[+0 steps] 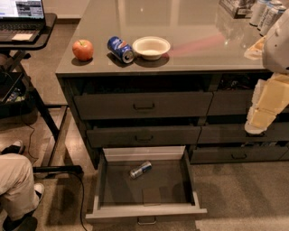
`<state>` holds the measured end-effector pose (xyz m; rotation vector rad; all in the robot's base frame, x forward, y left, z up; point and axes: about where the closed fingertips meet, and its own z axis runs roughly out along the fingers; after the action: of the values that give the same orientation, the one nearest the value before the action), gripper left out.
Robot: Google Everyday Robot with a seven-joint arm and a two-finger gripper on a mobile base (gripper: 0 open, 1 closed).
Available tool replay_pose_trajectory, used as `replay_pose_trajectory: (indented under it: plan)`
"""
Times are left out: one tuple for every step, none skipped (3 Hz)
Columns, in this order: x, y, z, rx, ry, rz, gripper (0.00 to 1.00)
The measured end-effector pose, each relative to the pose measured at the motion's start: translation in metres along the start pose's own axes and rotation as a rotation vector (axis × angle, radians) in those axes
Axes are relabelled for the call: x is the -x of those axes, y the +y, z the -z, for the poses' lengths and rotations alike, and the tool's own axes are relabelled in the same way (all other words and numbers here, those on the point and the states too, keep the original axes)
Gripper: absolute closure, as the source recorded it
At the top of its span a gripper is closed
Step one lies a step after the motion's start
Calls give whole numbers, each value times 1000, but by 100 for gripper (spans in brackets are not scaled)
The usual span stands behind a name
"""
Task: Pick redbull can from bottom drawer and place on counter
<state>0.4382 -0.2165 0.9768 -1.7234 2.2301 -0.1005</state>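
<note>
The redbull can (141, 169) lies on its side on the dark floor of the bottom drawer (146, 210), toward the back and a little left of centre. The drawer is pulled fully out, with its metal loop handle at the front. The counter (189, 36) is the glossy grey-brown top above the drawers. My gripper (256, 125) hangs at the right edge of the view, in front of the right-hand drawers. It is well right of the open drawer and above it, and it holds nothing that shows.
On the counter's front left sit a red apple (83, 49), a blue Pepsi can (120, 49) on its side and a white bowl (151, 47). Tall silver cans (266, 13) stand at the back right. A laptop desk (27, 31) and a person's legs (16, 180) are at left.
</note>
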Motion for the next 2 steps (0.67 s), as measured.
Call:
replay_pose_trajectory:
  plan:
    - [0,0,0,0,0,0,0]
    - [5,-1,-6,-13,-31,-31,0]
